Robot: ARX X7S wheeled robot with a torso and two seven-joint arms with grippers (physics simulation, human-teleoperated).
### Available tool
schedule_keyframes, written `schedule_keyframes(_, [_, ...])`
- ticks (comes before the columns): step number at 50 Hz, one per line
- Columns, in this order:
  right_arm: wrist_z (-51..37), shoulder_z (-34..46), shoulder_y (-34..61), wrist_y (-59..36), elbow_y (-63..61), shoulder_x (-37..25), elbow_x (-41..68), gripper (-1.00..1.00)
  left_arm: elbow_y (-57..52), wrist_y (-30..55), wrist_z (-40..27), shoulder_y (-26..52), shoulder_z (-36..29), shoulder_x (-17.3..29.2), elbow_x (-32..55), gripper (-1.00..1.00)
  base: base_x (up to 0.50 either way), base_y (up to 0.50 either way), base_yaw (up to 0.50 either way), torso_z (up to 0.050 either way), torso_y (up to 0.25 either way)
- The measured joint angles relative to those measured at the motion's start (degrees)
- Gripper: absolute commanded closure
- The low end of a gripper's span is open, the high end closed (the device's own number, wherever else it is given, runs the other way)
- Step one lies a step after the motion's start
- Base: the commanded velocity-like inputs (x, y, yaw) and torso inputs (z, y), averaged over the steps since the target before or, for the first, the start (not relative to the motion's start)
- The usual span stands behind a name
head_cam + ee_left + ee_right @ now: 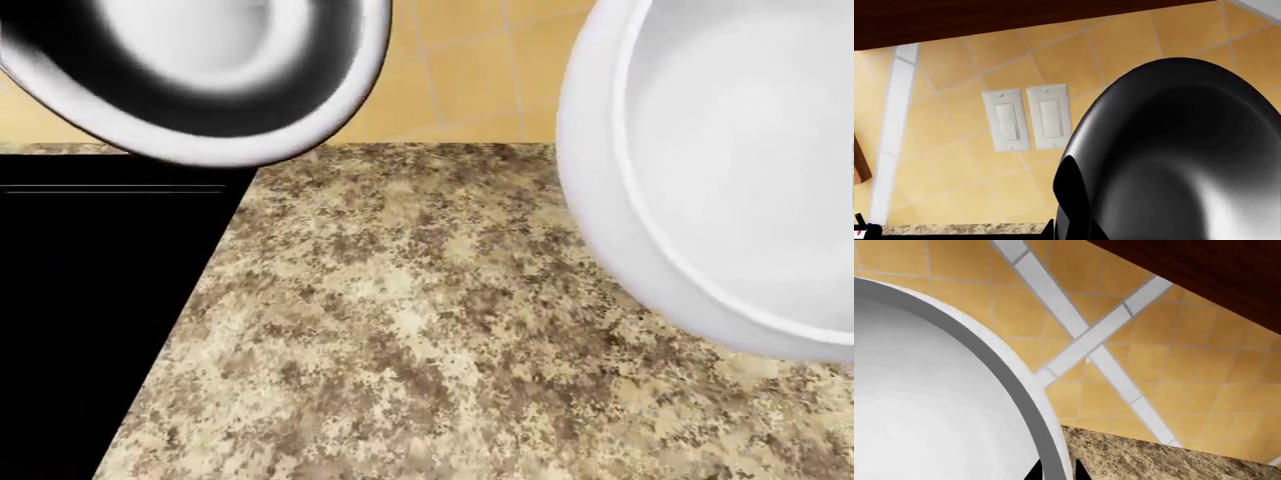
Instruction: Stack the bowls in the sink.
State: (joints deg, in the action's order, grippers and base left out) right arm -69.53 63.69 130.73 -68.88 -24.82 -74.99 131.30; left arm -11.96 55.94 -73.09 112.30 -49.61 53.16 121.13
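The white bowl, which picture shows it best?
The head view: the white bowl shows its rim, outside and inside above the granite counter. The right wrist view shows only part of it; the left wrist view shows none.

Bright even light, glossy glare, perhaps slightly soft

The smaller bowl (200, 70), black outside with a shiny silvery-grey inside, hangs tilted, its hollow facing the head camera, above the back edge of the glossy black sink (80, 330). The larger all-white bowl (721, 170) hangs tilted too, well apart from it, over the speckled counter (400, 320).
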Motion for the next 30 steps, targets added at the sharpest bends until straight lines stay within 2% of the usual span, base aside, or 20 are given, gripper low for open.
schedule_keyframes(15, [-1.7, -2.4, -0.9, -2.6, -0.2, -0.6, 1.2, 1.0, -3.5, 1.2, -0.6, 0.0, 0.7, 4.6, 2.2, 1.0, -0.5, 0.0, 0.0, 0.0, 0.0])
schedule_keyframes(30, [-1.5, -4.1, -2.9, -3.5, -1.1, -1.3, 1.0, 1.0, -5.3, 1.5, -0.2, -0.6, 1.0, 7.0, 2.8, 1.0, -0.5, 0.02, 0.0, 0.0, 0.0])
